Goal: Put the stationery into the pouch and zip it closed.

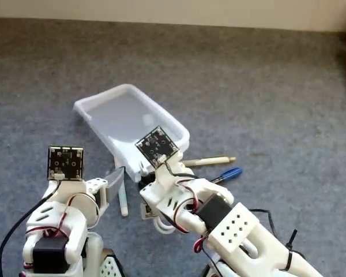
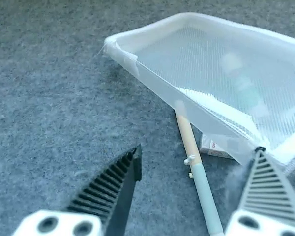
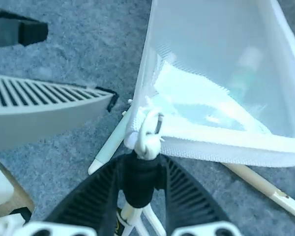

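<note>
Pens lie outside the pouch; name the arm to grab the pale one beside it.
Left: the left gripper is open over the pale pen; the right gripper is shut on the pouch.

Soft even light, faint shadows

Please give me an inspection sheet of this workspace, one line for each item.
Surface: grey carpet.
Job's things: white mesh pouch, a pale item inside; beige pen, blue pen and pale pen lying beside it.
Clutter: small white box by the pouch's edge.
Grippers: left gripper open over the pale pen; right gripper shut on the pouch's edge.
Cables: black cable beside the left arm, apart from the things.
Surroundings: pale wall strip at the far edge.
</note>
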Available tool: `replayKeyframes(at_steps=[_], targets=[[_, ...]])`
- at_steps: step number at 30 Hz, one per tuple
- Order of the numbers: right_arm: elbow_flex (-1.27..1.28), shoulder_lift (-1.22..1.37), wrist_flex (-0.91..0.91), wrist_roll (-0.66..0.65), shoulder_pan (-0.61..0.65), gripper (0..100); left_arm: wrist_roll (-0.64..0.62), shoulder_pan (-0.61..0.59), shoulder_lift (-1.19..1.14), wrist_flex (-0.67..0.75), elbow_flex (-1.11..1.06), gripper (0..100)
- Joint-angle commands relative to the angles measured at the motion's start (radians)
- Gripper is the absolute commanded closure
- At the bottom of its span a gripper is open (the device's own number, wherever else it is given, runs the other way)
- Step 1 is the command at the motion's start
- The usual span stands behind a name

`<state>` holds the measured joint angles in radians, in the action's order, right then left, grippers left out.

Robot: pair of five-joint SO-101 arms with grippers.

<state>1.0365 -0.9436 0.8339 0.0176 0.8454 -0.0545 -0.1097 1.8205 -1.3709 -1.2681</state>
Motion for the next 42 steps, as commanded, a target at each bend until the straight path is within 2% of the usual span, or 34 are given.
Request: replayKeyframes(at_steps=[1,5,14,22,42], targets=[[-0.036,-0.033,-0.058,-0.008,-0.015,99.3,-0.011,0.064,0.013,-0.005,0.056,68],[-0.038,-0.033,-0.058,-0.009,-0.010,99.3,-0.011,0.134,0.013,0.002,0.021,68],[-0.038,-0.039,-0.054,-0.006,-0.008,99.3,-0.006,0.137,0.013,0.012,-0.070,68],[-0.030,-0.039,-0.051,-0.008,0.022,99.3,-0.009,0.025,0.013,0.149,-0.166,68],[-0.027,-0.031,-0.002,-0.046,0.051,99.3,-0.017,0.028,0.013,0.144,-0.125,68]])
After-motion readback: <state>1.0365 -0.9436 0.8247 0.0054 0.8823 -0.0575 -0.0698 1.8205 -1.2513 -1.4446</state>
